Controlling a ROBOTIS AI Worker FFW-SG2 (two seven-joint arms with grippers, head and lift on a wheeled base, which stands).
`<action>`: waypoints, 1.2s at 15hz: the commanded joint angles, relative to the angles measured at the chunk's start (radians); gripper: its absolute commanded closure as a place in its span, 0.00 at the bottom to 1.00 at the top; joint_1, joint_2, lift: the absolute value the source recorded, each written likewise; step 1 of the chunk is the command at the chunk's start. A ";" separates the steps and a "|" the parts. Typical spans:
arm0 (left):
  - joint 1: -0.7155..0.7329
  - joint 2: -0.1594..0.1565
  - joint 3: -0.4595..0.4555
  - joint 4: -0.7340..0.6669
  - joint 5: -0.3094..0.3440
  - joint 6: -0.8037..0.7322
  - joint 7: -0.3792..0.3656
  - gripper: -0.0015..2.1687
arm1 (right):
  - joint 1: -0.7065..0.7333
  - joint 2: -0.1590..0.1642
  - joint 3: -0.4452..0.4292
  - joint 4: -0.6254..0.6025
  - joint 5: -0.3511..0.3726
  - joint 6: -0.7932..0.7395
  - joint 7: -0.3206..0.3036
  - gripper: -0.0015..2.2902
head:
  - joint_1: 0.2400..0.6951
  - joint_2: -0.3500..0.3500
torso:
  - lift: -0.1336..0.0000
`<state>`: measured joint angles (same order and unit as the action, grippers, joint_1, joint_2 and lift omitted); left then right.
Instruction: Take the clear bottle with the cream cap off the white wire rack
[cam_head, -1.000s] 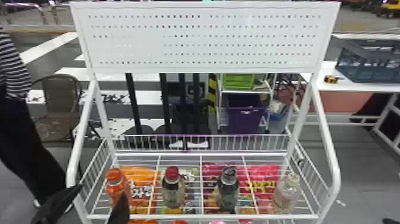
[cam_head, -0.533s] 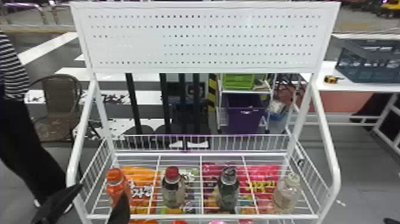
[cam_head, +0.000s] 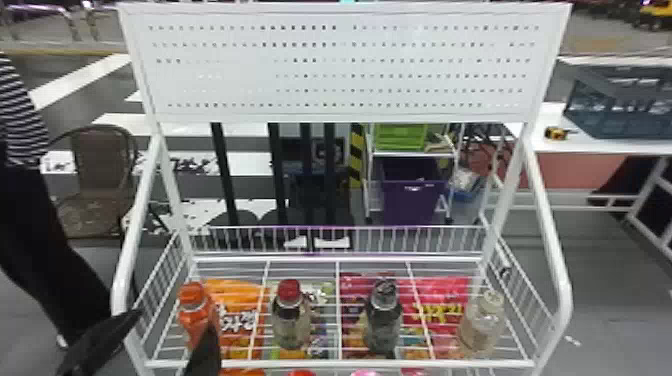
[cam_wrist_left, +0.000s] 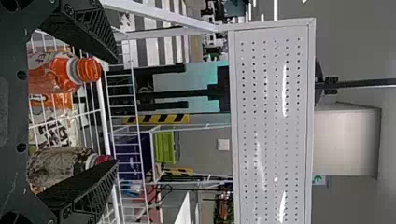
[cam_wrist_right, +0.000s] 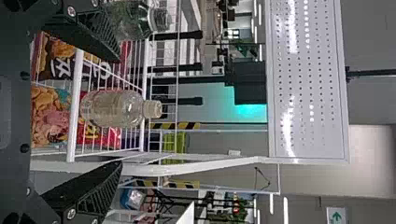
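The clear bottle (cam_head: 481, 327) stands at right on the rack (cam_head: 310, 364), untaken (left claw (cam_wrist_left: 116, 111), right claw (cam_wrist_right: 120, 112) both gape empty).

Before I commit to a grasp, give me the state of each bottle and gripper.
Clear bottle with the cream cap: upright, capped, on the white wire rack, ungripped.
Dark bottle: upright, capped.
Red-capped bottle: upright, capped.
Orange bottle: upright, capped, ungripped.
Right gripper: open, empty.
Left gripper: open, empty.
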<state>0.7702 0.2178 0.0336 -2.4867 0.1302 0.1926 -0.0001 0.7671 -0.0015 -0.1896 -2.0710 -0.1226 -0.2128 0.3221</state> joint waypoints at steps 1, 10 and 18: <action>0.000 0.000 -0.009 -0.001 0.000 0.009 0.000 0.06 | -0.123 0.002 0.022 0.183 0.026 -0.089 -0.001 0.06 | 0.57 0.50 | 1.00; 0.000 0.003 -0.040 -0.018 -0.024 0.043 0.000 0.06 | -0.457 0.002 0.070 0.571 0.077 -0.135 -0.075 0.06 | 0.57 0.50 | 1.00; -0.012 0.008 -0.054 -0.001 -0.024 0.040 0.002 0.06 | -0.601 0.002 0.070 0.618 0.100 0.007 -0.077 0.06 | 0.57 0.50 | 1.00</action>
<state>0.7606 0.2235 -0.0171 -2.4923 0.1058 0.2325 0.0015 0.1935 -0.0015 -0.1211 -1.4665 -0.0346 -0.2236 0.2454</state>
